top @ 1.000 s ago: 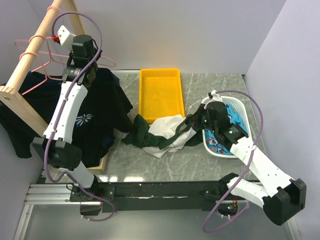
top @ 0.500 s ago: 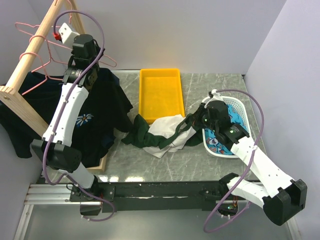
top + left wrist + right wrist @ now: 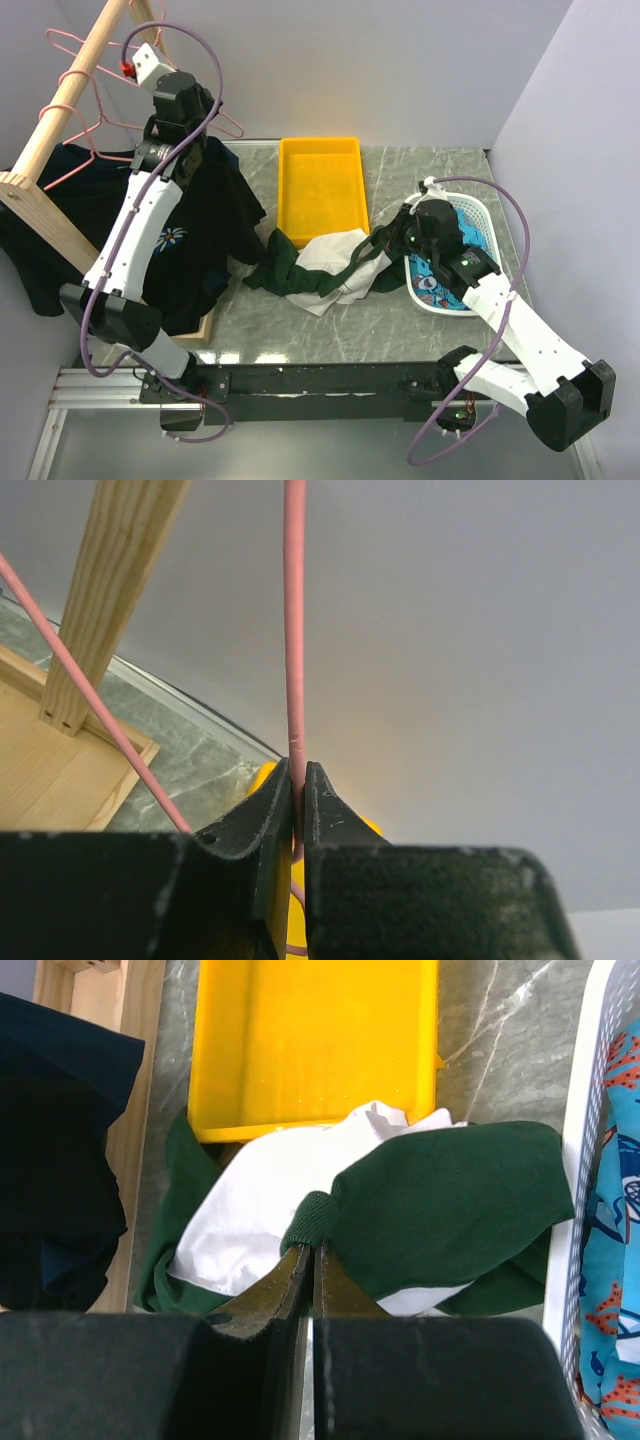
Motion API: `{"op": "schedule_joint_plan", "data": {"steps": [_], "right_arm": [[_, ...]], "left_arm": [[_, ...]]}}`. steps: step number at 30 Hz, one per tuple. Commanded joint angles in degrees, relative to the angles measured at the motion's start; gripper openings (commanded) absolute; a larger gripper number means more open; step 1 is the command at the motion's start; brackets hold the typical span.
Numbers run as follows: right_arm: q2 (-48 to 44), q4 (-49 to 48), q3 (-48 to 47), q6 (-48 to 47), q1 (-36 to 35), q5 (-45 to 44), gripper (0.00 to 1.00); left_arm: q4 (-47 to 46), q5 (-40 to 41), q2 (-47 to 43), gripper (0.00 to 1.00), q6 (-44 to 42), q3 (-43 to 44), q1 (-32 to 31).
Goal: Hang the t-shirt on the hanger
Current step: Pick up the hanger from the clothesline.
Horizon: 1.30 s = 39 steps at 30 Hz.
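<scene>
one dark green t-shirt [image 3: 312, 268] with big white parts lies crumpled on the marble table [image 3: 400, 325], its white part lapping the near rim of the yellow tray [image 3: 322, 190]. our right gripper [image 3: 311, 1260] is pinched tight on a ribbed green edge of it. the thin pink hanger [image 3: 293, 630] is up by the wooden rail [image 3: 60, 115], well apart from the shirt, and our left gripper [image 3: 297, 798] is clamped narrow on its wire. under the rail hangs a black t-shirt [image 3: 195, 215] with a daisy print. at the right, a white basket [image 3: 478, 212] holds a blue patterned cloth [image 3: 432, 288], just beside the green shirt.
</scene>
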<state>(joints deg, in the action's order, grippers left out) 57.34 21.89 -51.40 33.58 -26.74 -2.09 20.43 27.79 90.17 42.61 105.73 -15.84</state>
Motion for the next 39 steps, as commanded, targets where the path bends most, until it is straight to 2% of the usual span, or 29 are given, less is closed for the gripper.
{"op": "schedule_joint_plan", "data": {"steps": [1,12,20,29,34,35,38,39], "right_arm": [[-2.14,-0.88,-1.95,-0.36,0.29,-0.55,0.07],[-2.94,-0.53,-1.95,-0.18,0.29,-1.08,0.08],[-3.2,0.08,-1.34,-0.71,0.29,-2.74,0.07],[-3.11,0.17,-0.9,-1.68,0.2,-3.36,0.07],[-3.03,0.26,-0.2,-2.56,0.29,-3.8,0.05],[-3.2,0.17,0.07,-2.91,0.29,-3.98,0.05],[-3.55,0.0,0.68,-4.22,0.29,-3.98,0.04],[-3.64,-0.18,0.86,-4.58,0.2,-4.06,0.04]], "left_arm": [[-2.94,0.33,-2.37,0.01,-2.8,-0.09,-1.3],[-5.3,-3.97,-7.11,0.01,0.8,-5.79,-4.55],[-7.86,-10.21,-9.75,0.01,1.42,-9.75,-11.93],[-8.56,-22.25,-15.02,0.01,1.78,-18.18,-21.33],[-7.51,-33.39,-22.48,0.01,1.16,-26.18,-27.31],[-6.55,-38.72,-23.54,0.01,0.9,-28.72,-28.01],[-2.33,-41.32,-30.47,0.01,0.1,-35.21,-31.53],[-1.71,-45.59,-34.58,0.01,0.28,-37.16,-32.06]]}}
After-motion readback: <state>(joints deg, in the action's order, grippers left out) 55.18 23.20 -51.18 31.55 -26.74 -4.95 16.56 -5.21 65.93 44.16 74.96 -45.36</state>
